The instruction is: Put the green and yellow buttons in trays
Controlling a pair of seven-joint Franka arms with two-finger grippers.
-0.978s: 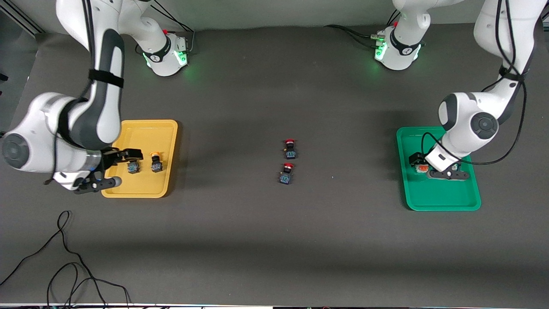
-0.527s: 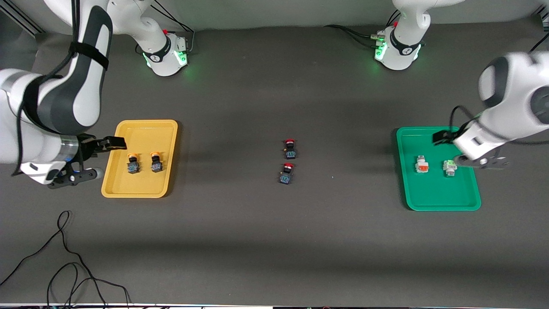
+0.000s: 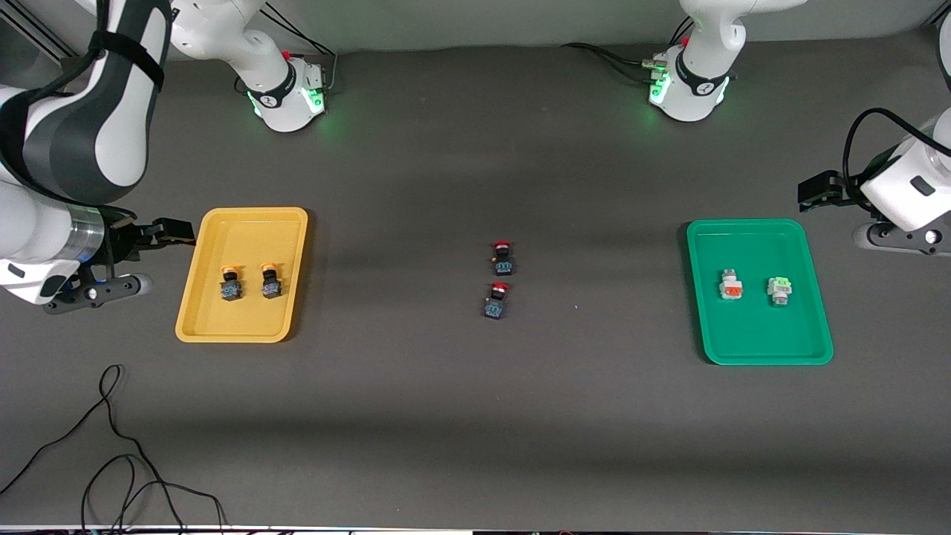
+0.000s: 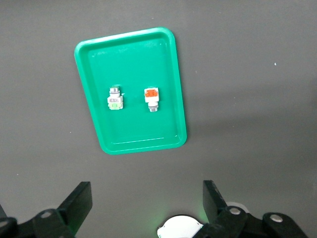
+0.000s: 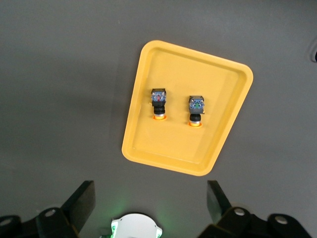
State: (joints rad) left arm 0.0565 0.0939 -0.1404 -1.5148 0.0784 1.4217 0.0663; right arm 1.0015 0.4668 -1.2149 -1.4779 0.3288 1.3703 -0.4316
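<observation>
Taking the yellow tray (image 3: 245,223) as the landmark: nearest the front camera of the loose items, out on the bare tabletop (image 3: 475,416) toward the left arm's end, lie two red-capped switches (image 3: 496,300), one just farther from the camera than the other (image 3: 503,257). They are not part of the sort and sit untouched.

Inside the yellow tray, two yellow-orange buttons rest side by side: one (image 3: 231,284) and its neighbour (image 3: 270,281), close but apart. Well apart from it, at the left arm's end of the tabletop, the green tray (image 3: 765,355) holds the white button with an orange-red face (image 3: 731,285) and the white button with a green face (image 3: 778,289), also side by side and apart.

What has changed within the last second is the arms. The right pincer (image 3: 160,232), which was down over the yellow tray at one of the buttons, has drawn up and off; it now hangs just past the tray's rim, jaws spread wide and empty, as the right wrist view confirms (image 5: 147,198). The left pincer (image 3: 821,189), earlier low over the white buttons in the green tray, has pulled clear, out past that tray's corner, likewise wide open and holding nothing (image 4: 147,198).

My reading: all four buttons are delivered, both arms are retreating, and the task looks finished.
</observation>
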